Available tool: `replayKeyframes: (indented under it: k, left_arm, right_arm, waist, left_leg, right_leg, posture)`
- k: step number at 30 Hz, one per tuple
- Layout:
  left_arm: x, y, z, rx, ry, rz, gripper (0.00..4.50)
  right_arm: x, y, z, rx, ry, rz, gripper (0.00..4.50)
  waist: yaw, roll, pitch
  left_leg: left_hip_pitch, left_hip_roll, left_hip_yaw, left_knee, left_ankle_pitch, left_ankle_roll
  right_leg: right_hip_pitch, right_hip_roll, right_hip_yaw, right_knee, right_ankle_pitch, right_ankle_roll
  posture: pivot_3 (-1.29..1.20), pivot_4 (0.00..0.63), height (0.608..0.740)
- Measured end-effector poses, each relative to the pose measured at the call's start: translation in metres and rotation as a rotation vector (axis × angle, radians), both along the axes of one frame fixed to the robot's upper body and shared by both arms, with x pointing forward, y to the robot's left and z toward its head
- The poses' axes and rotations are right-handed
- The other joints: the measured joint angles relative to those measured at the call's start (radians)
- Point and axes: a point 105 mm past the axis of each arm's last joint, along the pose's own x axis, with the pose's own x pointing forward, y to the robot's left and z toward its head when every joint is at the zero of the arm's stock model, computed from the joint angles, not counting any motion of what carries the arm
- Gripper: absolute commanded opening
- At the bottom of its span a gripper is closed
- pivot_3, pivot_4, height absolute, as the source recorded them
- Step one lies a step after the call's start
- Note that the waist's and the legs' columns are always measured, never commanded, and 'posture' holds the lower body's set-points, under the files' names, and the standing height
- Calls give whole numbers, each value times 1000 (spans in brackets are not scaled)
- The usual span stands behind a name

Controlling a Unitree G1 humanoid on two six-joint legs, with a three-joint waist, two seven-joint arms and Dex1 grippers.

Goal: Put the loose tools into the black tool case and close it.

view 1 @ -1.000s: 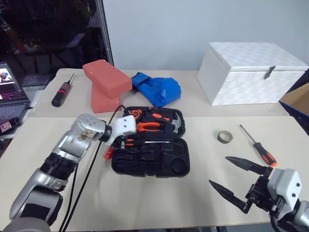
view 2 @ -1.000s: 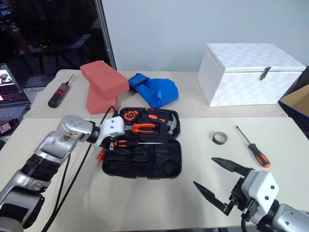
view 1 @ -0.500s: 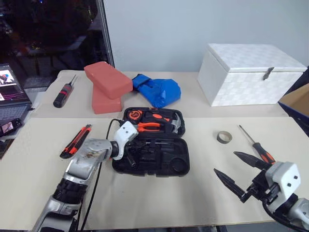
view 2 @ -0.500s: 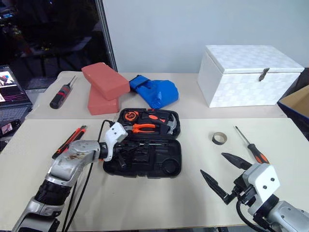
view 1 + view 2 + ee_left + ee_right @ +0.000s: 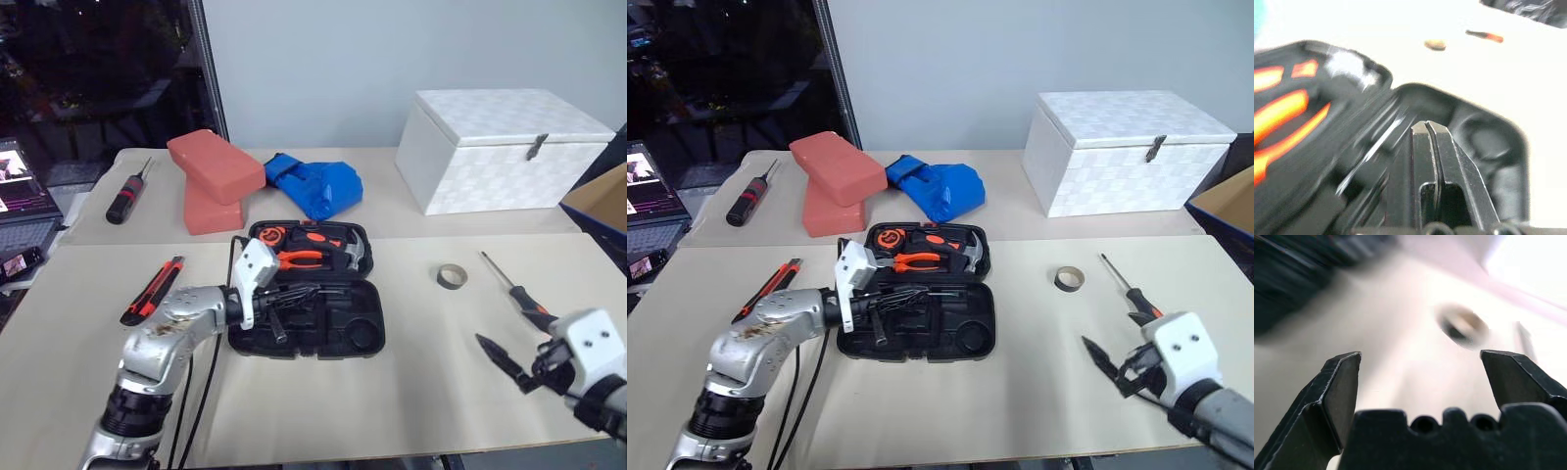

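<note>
Two arms reach in from the near edge of the beige table (image 5: 411, 392). The left gripper (image 5: 1426, 128) points sideways over the open flat black plastic tool case (image 5: 306, 289), its fingers pressed together on nothing. The right gripper (image 5: 1420, 377), well apart to the right, points forward with fingers spread wide toward the one small grey tape roll (image 5: 452, 276). One orange-and-black-handled screwdriver (image 5: 515, 288) lies just beside that gripper, and one orange-and-black utility knife (image 5: 153, 290) lies left of the case. Behind stand two red blocks (image 5: 216, 176), one blue bag (image 5: 315, 183), one white box (image 5: 505, 147) and one black-and-red-handled screwdriver (image 5: 125, 193).
</note>
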Motion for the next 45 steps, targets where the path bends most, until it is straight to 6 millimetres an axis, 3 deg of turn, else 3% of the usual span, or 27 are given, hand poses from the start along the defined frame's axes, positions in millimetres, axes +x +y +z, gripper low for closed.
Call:
replayKeyframes:
  k: [3, 4, 7, 10, 13, 14, 21, 24, 26, 28, 30, 34, 39, 42, 45]
  left_arm:
    - [-12, -9, 27, -26, -18, -147, 2205]
    - [-15, -11, 33, -27, -31, -173, 2395]
    - [-24, -15, 40, -43, -28, -230, 3598]
    - [-30, -21, 40, -55, 4, -275, 3709]
    - [-32, -26, 39, -55, -6, -285, 3776]
    - [-31, -27, 40, -63, -12, -276, 3776]
    - [-25, -24, 35, -65, -36, -212, 3776]
    - [-23, -18, 30, -72, -50, -164, 3776]
    - [-18, -10, 24, -76, -65, -89, 3776]
    - [-18, 0, 22, -95, -78, -53, 3776]
    - [-21, 13, 15, -77, -80, -22, 3776]
    - [-36, 59, -8, -10, 19, 55, 3776]
    - [-58, 102, -17, 16, 45, 67, 3776]
    - [-62, 114, -19, 38, 36, 66, 3776]
    - [-64, 123, -17, 65, 26, 77, 3776]
  right_arm:
    - [28, -29, 2, -98, 103, -78, 4500]
    - [31, -36, 1, -131, 130, -98, 4500]
    - [42, -56, -6, -129, 198, -172, 4500]
    - [56, -65, -9, -138, 271, -182, 4500]
    - [75, -72, -11, -131, 339, -202, 3823]
    - [82, -74, -13, -121, 362, -207, 3412]
    - [84, -82, -29, -99, 472, -210, 1023]
    - [82, -80, -29, -93, 468, -182, 936]
    - [79, -67, -23, -60, 437, -102, 936]
    - [82, -37, -2, -58, 361, 43, 936]
    - [82, -2, 20, -90, 289, 205, 936]
    - [84, 78, 58, -247, 147, 542, 936]
    - [95, 167, 51, -336, 162, 876, 936]
    - [92, 193, 35, -386, 245, 999, 936]
    - [91, 203, 20, -424, 306, 1056, 936]
  waist:
    - [-3, 0, 2]
    - [-3, 0, 2]
    - [-1, 0, 2]
    - [-3, 0, 2]
    - [-14, -1, 3]
    - [-18, -2, 3]
    - [-20, -2, 3]
    - [-20, -1, 3]
    - [-20, -1, 4]
    - [-29, 0, 4]
    - [-36, 1, 5]
    - [-51, -1, 7]
    - [-47, -6, 11]
    - [-24, -6, 11]
    - [-9, -7, 11]
  left_leg:
    - [-2, -1, 0, 0, 0, 0]
    - [-1, -1, 0, 0, 0, 0]
    - [-1, -1, -2, -3, 0, 0]
    - [-3, -1, -2, -4, 0, 1]
    - [-2, -1, -2, -4, 0, 1]
    - [-3, -1, -2, -4, 0, 1]
    - [-4, -2, -4, -6, -1, 2]
    - [-4, -2, -4, -5, -1, 2]
    - [-4, -1, -4, -6, -1, 2]
    - [-4, -1, -4, -6, -1, 2]
    - [-2, 0, -3, -7, -1, 2]
    - [3, 2, -4, -8, -1, 1]
    - [4, 2, -3, -8, 0, 1]
    - [-7, 2, -4, -8, -1, 1]
    - [-21, 1, -5, -8, -2, -1]
  right_leg:
    - [-1, 0, 1, 0, 0, 0]
    - [-1, 1, 1, 0, 0, 0]
    - [-1, 2, 0, 0, -2, -1]
    - [-2, 2, 0, -1, 1, 6]
    - [-1, 2, 0, -2, 1, 6]
    - [-1, 2, 0, -2, 1, 6]
    - [-2, 2, -1, -2, 0, 8]
    - [-1, 1, -1, -2, 0, 8]
    - [-2, 2, -1, -1, 0, 8]
    - [-2, 2, 1, 0, 0, 8]
    - [-2, 3, 1, 0, 0, 7]
    - [-2, 4, -1, 2, -3, 2]
    - [-4, 2, -2, 2, -6, -4]
    - [-12, 0, -3, 2, -6, -4]
    - [-26, -3, -5, 2, 3, -3]
  posture:
    - [0, 150, 740]
    - [0, 150, 740]
    - [0, 150, 740]
    - [0, 150, 740]
    - [0, 150, 740]
    - [0, 150, 740]
    - [0, 150, 740]
    - [0, 150, 740]
    - [0, 150, 740]
    - [0, 150, 740]
    - [0, 150, 740]
    - [0, 150, 740]
    - [0, 150, 740]
    - [0, 150, 740]
    - [0, 150, 740]
